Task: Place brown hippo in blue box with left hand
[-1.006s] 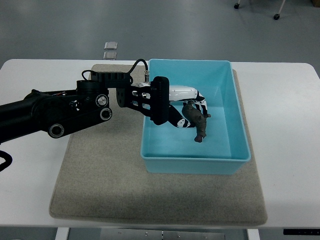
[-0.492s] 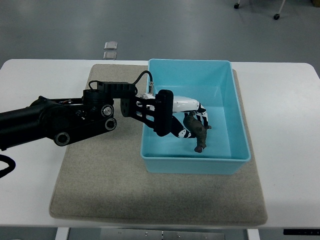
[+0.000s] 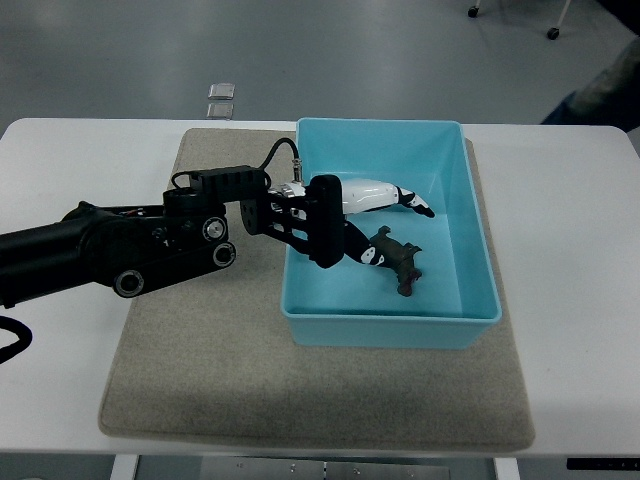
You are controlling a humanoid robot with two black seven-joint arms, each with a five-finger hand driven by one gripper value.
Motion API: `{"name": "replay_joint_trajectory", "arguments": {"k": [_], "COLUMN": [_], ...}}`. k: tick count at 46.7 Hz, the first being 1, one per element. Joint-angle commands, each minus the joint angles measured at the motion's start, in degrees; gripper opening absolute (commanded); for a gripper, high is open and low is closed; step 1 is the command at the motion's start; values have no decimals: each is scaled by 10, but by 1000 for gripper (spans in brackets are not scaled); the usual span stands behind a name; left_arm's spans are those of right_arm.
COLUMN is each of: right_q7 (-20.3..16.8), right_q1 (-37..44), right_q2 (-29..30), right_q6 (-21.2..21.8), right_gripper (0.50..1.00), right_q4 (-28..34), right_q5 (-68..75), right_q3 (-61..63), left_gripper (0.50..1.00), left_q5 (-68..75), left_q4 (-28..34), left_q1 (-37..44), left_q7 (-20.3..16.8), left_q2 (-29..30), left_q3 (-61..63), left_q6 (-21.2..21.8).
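Since a second ago your left hand (image 3: 385,215) has spread its fingers; the brown hippo (image 3: 396,262) lies loose in the blue box (image 3: 455,190), just toward the tabletop's near edge.

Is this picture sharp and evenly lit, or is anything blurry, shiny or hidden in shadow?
Top view: light is soft and even, with only faint shadows inside the blue box; the white table is bright but not blown out; the left hand shows small glossy highlights on its white shell; the brown hippo is dark and small, so its details are hard to read; nothing looks notably blurred.
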Motion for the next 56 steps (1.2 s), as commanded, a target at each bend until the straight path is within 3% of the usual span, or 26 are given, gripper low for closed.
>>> {"name": "replay_joint_trajectory", "arguments": {"k": [1,15,35,48,56], "right_q7": [0,0,0,0,0], "right_q1": [0,0,0,0,0], "right_q2": [0,0,0,0,0], "right_q6": [0,0,0,0,0], "right_gripper": [936,936,936,936,936], "right_q4": [0,0,0,0,0], "right_q5": [0,0,0,0,0], "right_q3": [0,0,0,0,0], "left_gripper": [958,986,988,992,994], "left_q5": [-4,-36,-272,-473,-520], "left_q4": [0,18,34,124,174], "left_q1": [0,19,52,53,56], "left_q7": [-1,-4,-4,-4,-4], "left_q2": [1,7,9,9,10], "left_q3": [-2,-30,-121,-182,-192], "left_q6": [8,86,246,259,253]}}
